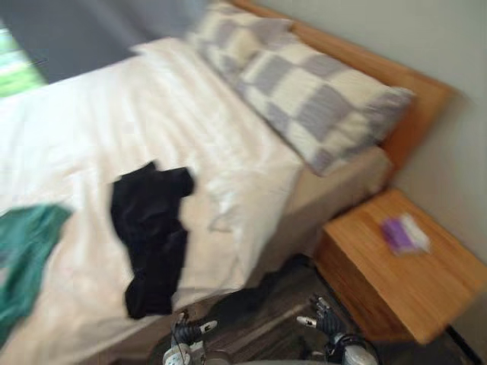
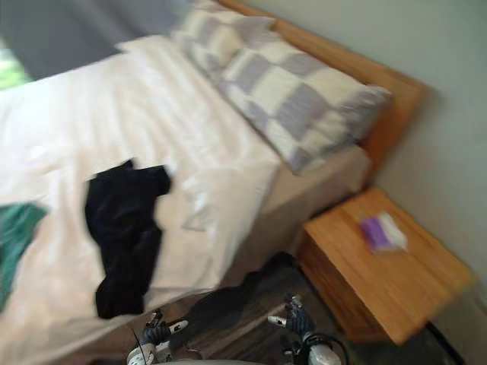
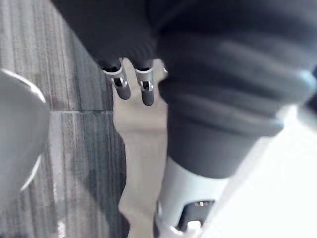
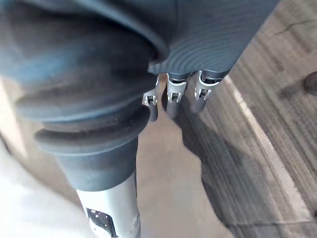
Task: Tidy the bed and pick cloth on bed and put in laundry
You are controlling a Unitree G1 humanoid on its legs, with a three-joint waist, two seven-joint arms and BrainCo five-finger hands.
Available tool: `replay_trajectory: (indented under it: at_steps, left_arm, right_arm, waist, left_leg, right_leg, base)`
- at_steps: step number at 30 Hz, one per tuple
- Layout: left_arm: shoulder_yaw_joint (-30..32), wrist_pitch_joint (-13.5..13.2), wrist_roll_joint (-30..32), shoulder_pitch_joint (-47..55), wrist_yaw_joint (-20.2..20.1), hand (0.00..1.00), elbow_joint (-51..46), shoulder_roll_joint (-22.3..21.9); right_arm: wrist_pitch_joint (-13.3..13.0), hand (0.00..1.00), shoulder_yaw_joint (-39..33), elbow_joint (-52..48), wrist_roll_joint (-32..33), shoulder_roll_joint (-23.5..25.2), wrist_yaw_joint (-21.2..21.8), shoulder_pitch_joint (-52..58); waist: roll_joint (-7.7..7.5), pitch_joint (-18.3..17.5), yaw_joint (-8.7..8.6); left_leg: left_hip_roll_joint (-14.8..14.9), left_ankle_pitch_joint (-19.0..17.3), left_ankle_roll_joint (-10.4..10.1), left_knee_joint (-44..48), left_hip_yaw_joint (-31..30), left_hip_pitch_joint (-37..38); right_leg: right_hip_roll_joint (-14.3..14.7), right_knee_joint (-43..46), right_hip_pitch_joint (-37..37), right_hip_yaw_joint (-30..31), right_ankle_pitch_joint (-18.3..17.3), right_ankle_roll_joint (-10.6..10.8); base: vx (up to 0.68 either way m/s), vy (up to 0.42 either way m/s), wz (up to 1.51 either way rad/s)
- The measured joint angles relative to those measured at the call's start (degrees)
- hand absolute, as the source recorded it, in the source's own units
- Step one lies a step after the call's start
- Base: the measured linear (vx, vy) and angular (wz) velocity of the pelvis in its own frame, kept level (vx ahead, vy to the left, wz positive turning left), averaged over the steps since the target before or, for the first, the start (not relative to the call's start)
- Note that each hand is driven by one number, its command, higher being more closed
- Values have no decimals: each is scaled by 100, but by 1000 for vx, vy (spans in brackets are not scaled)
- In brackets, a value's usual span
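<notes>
A black cloth (image 1: pixel 152 236) lies crumpled on the white sheet (image 1: pixel 99 129) of the bed, near its front edge. A green cloth (image 1: pixel 27 255) lies at the bed's left side, partly cut off by the view's edge. My left hand (image 1: pixel 190 331) and right hand (image 1: pixel 323 319) hang low in front of the bed, over the floor, well apart from both cloths. In the wrist views the left hand's fingers (image 3: pixel 147 91) and the right hand's fingers (image 4: pixel 173 101) point straight down at the floor and hold nothing.
Two checked pillows (image 1: pixel 319 106) lean on the wooden headboard (image 1: pixel 411 91). A wooden nightstand (image 1: pixel 426 296) stands right of the bed with a small purple and white item (image 1: pixel 403 233) on it. Dark plank floor (image 1: pixel 266 312) lies between me and the bed.
</notes>
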Motion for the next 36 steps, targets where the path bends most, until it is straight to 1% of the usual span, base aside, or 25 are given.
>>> replay_trajectory:
  at_steps: [1,2,3,4,6,7,9,10,11,12,13,14,16,18,19,20,21,22,23,26,28,31,34,35,36]
  left_arm:
    - [-131,7,33,12,-53,0,-7,27]
    - [-152,9,36,61,-105,0,-8,104]
    - [-190,6,-1,106,-143,0,-30,261]
    - [-205,5,30,165,-207,0,-14,375]
    - [-278,8,34,182,-294,0,131,563]
    - [-282,10,39,176,-310,0,141,572]
    - [-315,19,116,149,-376,0,279,584]
    - [-333,29,146,107,-386,0,353,619]
    - [-399,123,241,17,-381,0,380,652]
    - [-428,186,292,-7,-375,0,403,701]
    - [-450,292,333,-30,-357,0,432,760]
    - [-417,376,328,-51,-340,0,463,746]
    - [-251,409,324,-62,-320,0,465,681]
    - [-38,408,330,-26,-304,0,464,619]
    - [42,408,384,-1,-301,0,465,618]
    - [223,405,438,49,-266,0,455,640]
    - [311,412,438,61,-244,0,460,637]
    - [427,431,431,88,-210,0,457,582]
    - [454,446,391,105,-216,0,455,450]
    - [549,481,190,7,-233,0,398,218]
    - [553,479,178,12,-282,0,340,122]
    - [607,414,254,344,-372,0,22,147]
    - [606,373,256,577,-383,0,-40,232]
    - [614,370,251,720,-423,0,-47,235]
    - [643,354,261,756,-456,0,-50,260]
  right_arm:
    - [39,0,25,9,85,-67,-43,-53]
    - [70,0,20,52,143,-77,-76,-98]
    - [159,0,29,113,247,-19,-133,-183]
    - [228,0,15,146,402,-1,-154,-186]
    - [349,0,-153,275,582,6,-301,-119]
    - [373,0,-194,284,618,6,-321,-116]
    - [453,0,-471,373,939,3,-402,-35]
    - [469,0,-531,383,1116,20,-443,42]
    - [474,0,-603,390,1322,68,-514,150]
    - [444,0,-641,374,1438,112,-536,176]
    - [419,0,-708,361,1592,169,-570,157]
    - [365,0,-739,356,1768,211,-639,179]
    - [237,0,-871,348,1954,255,-750,202]
    - [137,0,-1075,258,2211,320,-914,285]
    - [94,0,-1135,221,2353,359,-1000,336]
    - [7,0,-1283,219,2669,505,-1152,461]
    - [3,0,-1337,224,2722,542,-1224,502]
    - [-12,0,-1486,219,2835,546,-1347,524]
    - [-44,0,-1635,153,2838,486,-1531,506]
    - [-135,0,-1853,-177,2864,396,-1946,517]
    - [-166,0,-2190,-691,2866,289,-2431,623]
    - [-226,0,-2507,-2006,2607,43,-3016,603]
    - [-147,0,-2702,-3463,2256,-367,-3160,501]
    - [-14,0,-2730,-4184,2040,-609,-3159,406]
    - [46,0,-2734,-4416,1908,-705,-3153,353]
  waist:
    - [36,-39,12]
    - [-48,-47,23]
    - [-205,-108,31]
    - [-338,-171,21]
    - [-441,-274,-15]
    - [-441,-273,-24]
    - [-396,-256,-172]
    - [-404,-239,-204]
    - [-432,-181,-243]
    - [-432,-157,-322]
    - [-476,-144,-396]
    - [-438,-118,-416]
    - [-397,-104,-424]
    - [-311,-117,-421]
    - [-293,-130,-420]
    - [-389,-187,-397]
    - [-422,-208,-383]
    - [-362,-271,-308]
    - [-206,-289,-290]
    - [-78,-319,-326]
    - [33,-396,-325]
    - [8,-567,-291]
    - [-153,-658,-212]
    - [-237,-691,-167]
    - [-266,-711,-164]
  left_leg:
    - [-61,243,116,-237,615,2]
    - [-153,287,146,-392,641,25]
    - [-440,477,246,-722,584,77]
    - [-762,784,307,-1268,385,203]
    - [-1069,1101,418,-1897,89,323]
    - [-1086,1124,430,-1953,45,338]
    - [-1169,1214,498,-2207,-260,387]
    - [-1204,1156,535,-2220,-434,377]
    - [-1213,1134,589,-2184,-701,413]
    - [-1205,1121,610,-2170,-822,418]
    - [-1105,1099,634,-2099,-974,394]
    - [-965,1113,639,-2076,-1038,387]
    - [-841,1115,585,-2079,-1002,463]
    - [-639,1069,385,-1993,-904,537]
    - [-546,1036,293,-1913,-842,517]
    - [-432,970,98,-1856,-651,542]
    - [-407,954,26,-1872,-582,571]
    - [-201,944,-135,-1899,-276,649]
    - [-36,996,-249,-1909,159,690]
    - [55,1096,-403,-2006,405,774]
    - [221,1243,-523,-2125,498,916]
    - [255,1317,-532,-2207,498,988]
    - [241,1304,-507,-2227,593,862]
    - [226,1348,-496,-2277,645,840]
    - [214,1369,-495,-2302,645,831]
  right_leg:
    - [-37,-5,136,-354,-47,76]
    - [-124,-20,177,-450,-97,153]
    - [-256,-74,175,-547,-142,245]
    - [-367,-133,176,-563,-124,245]
    - [-507,-35,179,-562,-114,262]
    - [-531,46,165,-565,-114,262]
    - [-795,1076,-144,-513,-112,261]
    - [-1038,2014,-490,-254,-54,175]
    - [-1234,3126,-1017,374,250,23]
    - [-1206,3492,-1244,755,291,70]
    - [-994,3698,-1465,1230,-41,205]
    - [-730,3489,-1580,1402,-349,221]
    - [-626,2859,-1602,1403,-375,200]
    - [-512,1933,-1602,1468,-291,183]
    - [-425,1462,-1577,1562,-50,167]
    - [-368,721,-1475,1685,1213,230]
    - [-366,616,-1432,1714,1193,348]
    - [-124,292,-1295,1713,1104,399]
    - [69,-6,-1223,1691,1054,328]
    - [212,-436,-1003,1593,802,212]
    - [363,-601,-723,1343,796,197]
    - [394,-804,-510,1159,783,159]
    - [346,-1038,-467,1005,858,188]
    - [318,-1134,-429,915,933,177]
    - [308,-1167,-412,886,954,171]
  base:
    - [32,71,179]
    - [25,132,140]
    - [19,132,87]
    - [23,163,74]
    - [30,146,63]
    - [33,113,69]
    - [-10,72,70]
    - [-59,99,93]
    - [-49,87,98]
    - [26,-13,104]
    - [47,-48,96]
    - [53,-51,78]
    - [63,-45,26]
    - [114,-128,-18]
    - [145,-209,-39]
    - [165,-254,-41]
    - [177,-323,-63]
    - [165,-298,-74]
    - [140,-255,-69]
    - [72,-201,-19]
    - [48,-161,32]
    - [-7,-63,26]
    - [-45,-9,24]
    - [-18,-1,20]
    - [-7,3,23]
